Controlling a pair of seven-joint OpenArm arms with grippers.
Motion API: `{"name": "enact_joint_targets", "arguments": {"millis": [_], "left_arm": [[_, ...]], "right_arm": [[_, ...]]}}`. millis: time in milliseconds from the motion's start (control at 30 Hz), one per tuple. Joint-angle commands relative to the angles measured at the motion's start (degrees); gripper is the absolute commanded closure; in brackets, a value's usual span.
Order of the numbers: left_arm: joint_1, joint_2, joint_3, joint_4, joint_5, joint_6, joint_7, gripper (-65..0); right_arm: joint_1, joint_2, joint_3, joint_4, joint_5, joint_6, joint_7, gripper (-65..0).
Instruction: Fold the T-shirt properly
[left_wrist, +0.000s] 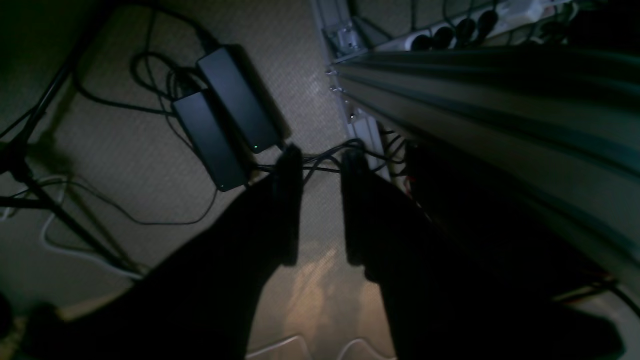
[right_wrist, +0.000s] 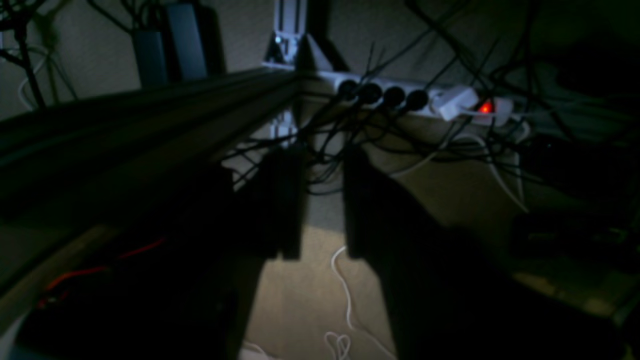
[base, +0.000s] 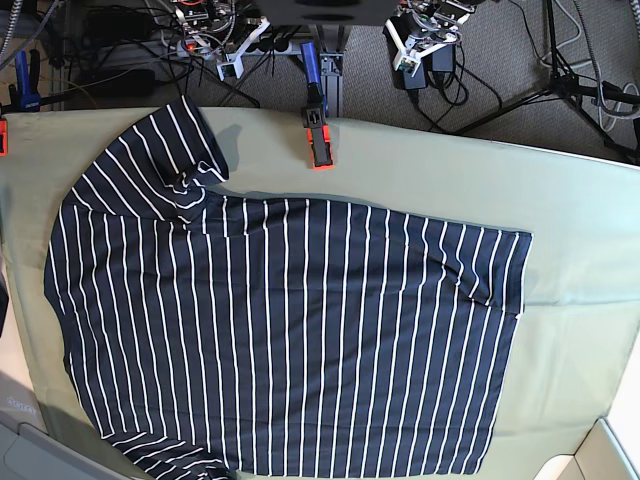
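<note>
While parted | left fingers (left_wrist: 290, 210) empty | right fingers (right_wrist: 287, 200) empty

T-shirt (base: 290, 340) covered most of the table (base: 580, 230); bare strips lay along the right side and upper edge of frame. An orange-and-blue clamp (base: 317, 135) stood at the upper edge, centre-left, just above the shirt.

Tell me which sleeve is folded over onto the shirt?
Neither; the upper sleeve sticks out at the upper left, and the lower sleeve lies flat at the picture's bottom edge.
</note>
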Motion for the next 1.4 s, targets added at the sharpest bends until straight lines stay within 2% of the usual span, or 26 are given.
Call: {"name": "enact_joint_targets", "arguments": {"millis": [0,100,233,433,567,633,767,867,967,1067,1167,1367], "left_arm": [[0.31,-0.04,0.09,0.20,0.15,-1.25,0.87,-17.6],[0.55,-0.04,0.09,0.20,0.15,-1.22,2.54,-17.6],[2.27,-0.72,-0.02,2.86,0.11,-1.49,3.48,-17.6],[8.81,-4.85,-0.46,15.69,0.04,-1.49,3.52,-17.6],[14.71,-7.63,-2.43,27.45,-0.02,-2.67,3.72,-17.6],[17.79,-8.92,-4.20,33.51,-1.27,-5.81,3.91,-17.6],[23.91,-10.91,-8.76,45.13,-8.11,-12.24,7.23,-17.6],[28.68,-12.15,-12.31,53.62,-11.87,-14.75,8.24,-17.6],[33.24,-12.90,-15.23,61.68,-14.21,-14.75,8.24,-17.6],[37.18,-13.05,-17.81,68.74,-14.34,-14.78,8.20,-17.6],[40.44,-13.33,-19.50,74.84,-14.43,-14.78,8.20,-17.6],[45.00,-13.38,-20.81,83.78,-14.60,-14.99,8.24,-17.6]], "right_arm": [[-0.70,0.31,0.13,0.28,-1.03,1.92,0.42,-12.5],[-1.99,0.59,0.13,0.81,-4.24,1.92,0.42,-12.5],[-5.25,2.05,-0.09,4.39,-4.35,3.82,0.42,-12.5],[-11.56,5.05,-0.09,13.14,-3.13,6.14,0.39,-12.5],[-16.09,7.28,-0.09,20.35,1.57,7.08,-0.55,-12.5],[-18.62,8.55,-0.09,24.52,3.80,7.06,-2.32,-12.5],[-24.52,11.52,-0.07,34.32,8.37,7.06,-7.74,-12.5],[-29.44,14.14,-0.07,42.56,12.07,7.04,-11.78,-12.5],[-34.64,16.96,-0.04,51.17,14.38,7.04,-15.08,-12.5],[-40.44,19.37,0.57,60.08,14.62,7.04,-15.47,-12.6],[-46.51,21.64,2.10,69.13,17.62,7.02,-15.50,-12.5],[-55.06,23.15,11.23,83.78,25.77,7.06,-15.50,-12.6]]}}
